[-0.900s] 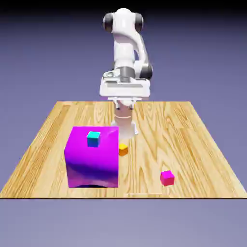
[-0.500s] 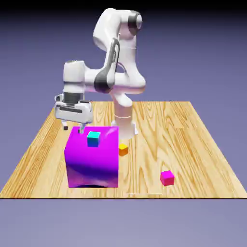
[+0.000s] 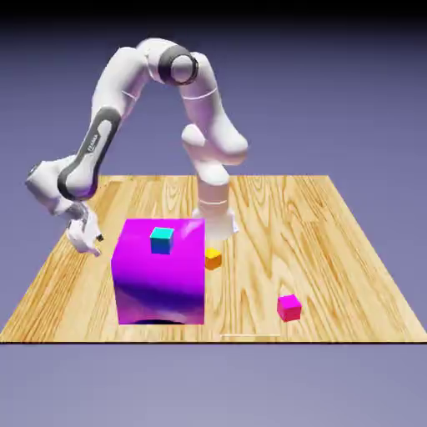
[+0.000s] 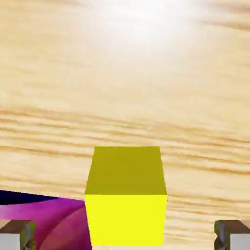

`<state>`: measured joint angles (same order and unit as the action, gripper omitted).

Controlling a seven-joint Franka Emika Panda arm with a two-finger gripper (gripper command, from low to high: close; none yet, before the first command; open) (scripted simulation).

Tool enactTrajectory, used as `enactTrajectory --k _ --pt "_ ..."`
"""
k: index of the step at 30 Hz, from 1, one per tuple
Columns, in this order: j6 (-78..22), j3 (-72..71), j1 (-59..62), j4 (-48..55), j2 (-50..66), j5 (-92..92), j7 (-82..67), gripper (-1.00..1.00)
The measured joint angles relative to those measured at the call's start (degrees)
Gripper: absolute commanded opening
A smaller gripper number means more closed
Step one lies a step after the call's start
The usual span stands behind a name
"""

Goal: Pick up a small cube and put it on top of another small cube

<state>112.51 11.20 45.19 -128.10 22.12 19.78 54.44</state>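
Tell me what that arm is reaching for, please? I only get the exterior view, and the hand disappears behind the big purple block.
Observer: A small yellow cube sits on the wood there; your view hides it behind the purple block.
Operator: Has the hand grabbed it?
Observer: No. The hand is open; its fingertips stand wide on either side of the cube, not touching it.
Operator: Is that cube pressed against the purple block?
Observer: Purple shows beside its lower left corner, but I cannot tell whether they touch.
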Motion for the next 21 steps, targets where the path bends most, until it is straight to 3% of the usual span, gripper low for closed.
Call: enactTrajectory --k 4,5,11,21 --pt "7.46 -1.80 -0.32 -3.20 4.52 3.01 -2.11 0.00" --pt "9.00 -2.17 -0.38 -3.87 5.45 3.63 -2.54 -1.00" --pt "0.58 0.44 -0.09 0.79 0.13 0.76 0.30 -1.00" --pt "3.13 -7.35 -12.92 21.55 7.36 -0.94 8.17 -1.00"
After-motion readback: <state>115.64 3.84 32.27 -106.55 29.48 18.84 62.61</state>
